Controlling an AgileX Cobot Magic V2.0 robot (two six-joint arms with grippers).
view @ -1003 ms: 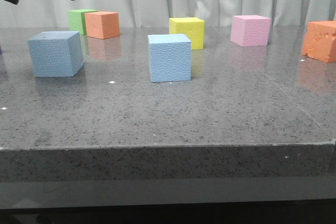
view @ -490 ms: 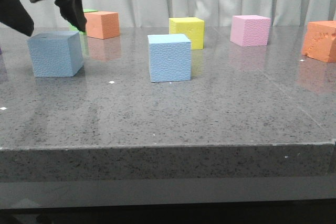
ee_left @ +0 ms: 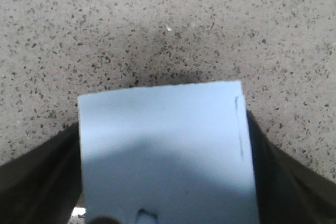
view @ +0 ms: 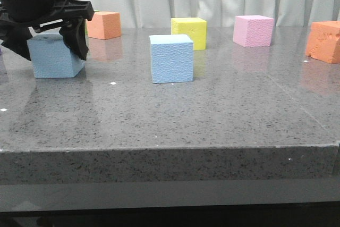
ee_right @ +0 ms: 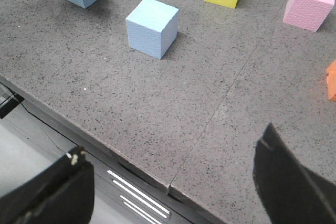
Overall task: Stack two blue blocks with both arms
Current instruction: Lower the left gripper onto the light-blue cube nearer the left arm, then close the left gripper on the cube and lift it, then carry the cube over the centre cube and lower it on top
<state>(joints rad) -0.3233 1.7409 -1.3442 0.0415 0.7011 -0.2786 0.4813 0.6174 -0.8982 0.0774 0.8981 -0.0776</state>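
Note:
One blue block [view: 53,61] sits on the grey table at the left. My left gripper [view: 53,51] has come down over it, open, with a black finger [ee_left: 37,182] close along each side. The block fills the left wrist view [ee_left: 163,145], and a thin gap shows at one finger. The block rests on the table. The second blue block [view: 171,58] stands alone near the middle and also shows in the right wrist view [ee_right: 152,27]. My right gripper [ee_right: 170,187] is wide open and empty, high above the table's front edge, out of the front view.
A yellow cube [view: 189,32] stands just behind the middle blue block. A pink cube [view: 254,30] is at the back right. An orange cube [view: 104,25] is behind the left gripper and another orange block [view: 324,41] at the right edge. The table's front edge [view: 170,150] is near.
My left gripper has dropped from above the back left down over the left blue block, its fingers now on either side of it. Both blocks have stayed in place.

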